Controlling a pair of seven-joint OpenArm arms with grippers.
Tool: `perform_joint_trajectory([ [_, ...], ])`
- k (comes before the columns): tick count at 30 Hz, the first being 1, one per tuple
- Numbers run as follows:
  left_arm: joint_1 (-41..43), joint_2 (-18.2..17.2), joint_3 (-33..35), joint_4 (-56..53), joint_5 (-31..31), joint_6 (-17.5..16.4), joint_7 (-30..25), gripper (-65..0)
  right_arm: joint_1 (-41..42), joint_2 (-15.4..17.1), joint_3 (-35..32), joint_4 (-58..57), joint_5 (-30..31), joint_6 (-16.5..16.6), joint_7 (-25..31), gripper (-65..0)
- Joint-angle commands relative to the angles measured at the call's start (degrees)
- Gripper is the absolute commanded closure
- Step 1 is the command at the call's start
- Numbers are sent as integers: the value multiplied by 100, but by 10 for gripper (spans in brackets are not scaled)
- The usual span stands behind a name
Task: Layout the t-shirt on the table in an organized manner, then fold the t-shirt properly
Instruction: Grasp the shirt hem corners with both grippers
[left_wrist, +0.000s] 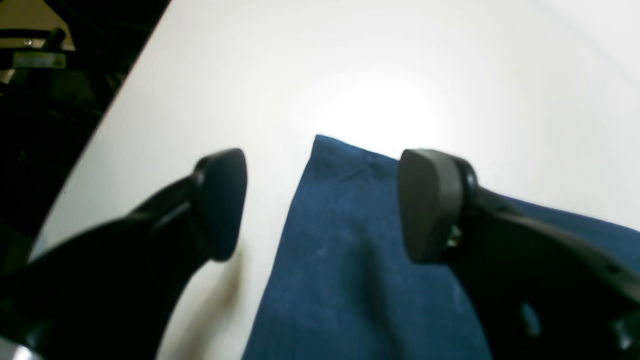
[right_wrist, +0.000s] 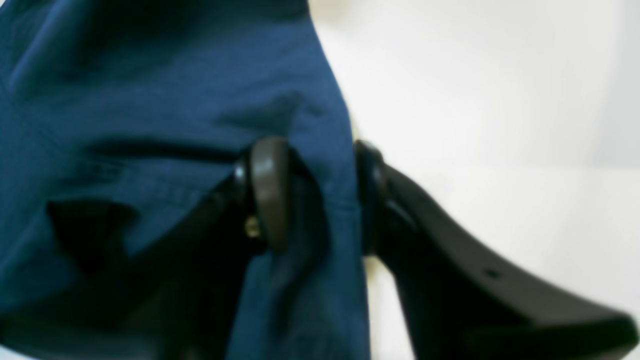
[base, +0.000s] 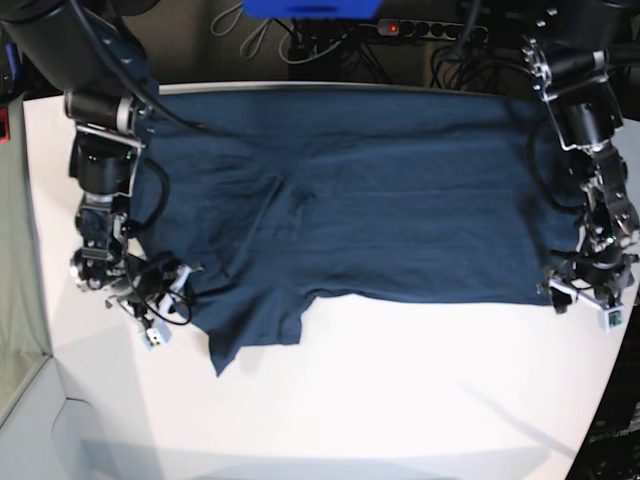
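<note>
Navy cotton of the t-shirt (base: 380, 200) lay spread across the far half of the tabletop (base: 400, 400), one sleeve rumpled near you. Best practice, in my judgement: you needed both corners pinched before pulling taut. Your right gripper (right_wrist: 320, 195) stood narrow, fabric edge between its jaws; your left gripper (left_wrist: 322, 205) gaped wide, straddling the hem corner, holding nothing.

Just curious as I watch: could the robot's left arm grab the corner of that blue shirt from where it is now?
Probably yes. The left end effector hangs open right over the t-shirt corner on the table, and nothing lies between them.
</note>
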Motion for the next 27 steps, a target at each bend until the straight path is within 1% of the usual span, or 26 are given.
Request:
perform_joint_trajectory([
  [1,-165,-181,-22,-122,-18,3,-134,-458,46,37,-10,40,-60,-1,-151,-119],
  [4,-411,-225,4,-791,-18,3,-565,-458,37,37,-10,40,-60,-1,-151,-9],
  [5,-455,-243,13,-1037,-18,-6,-741,-458,37,37,-10,40,-69,-1,-151,0],
  [9,-727,-251,13,-1775,88,-15,-1303,-458,37,46,-10,40,-69,-1,-151,0],
  [14,-1158,-199,13,-2628,941,-24,-1804,-458,-24,46,-10,40,-69,-1,-151,0],
  [16,-1264,-181,13,-2953,1143,-24,-2007,-455,-42,46,-10,40,-69,-1,-151,0],
  [22,-1334,-84,13,-3419,1257,-24,-2446,-452,-42,46,-10,40,-69,-1,-151,0],
  [24,-1334,-84,13,-3577,1257,-24,-2464,-413,-42,46,-10,40,-69,-1,-151,0],
  [25,-1334,-84,13,-3657,1257,-24,-2464,-373,-42,46,-10,40,-69,-1,-151,0],
  [27,-1334,-84,13,-3718,1257,-24,-2473,-249,-42,46,-10,40,-69,-1,-151,0],
])
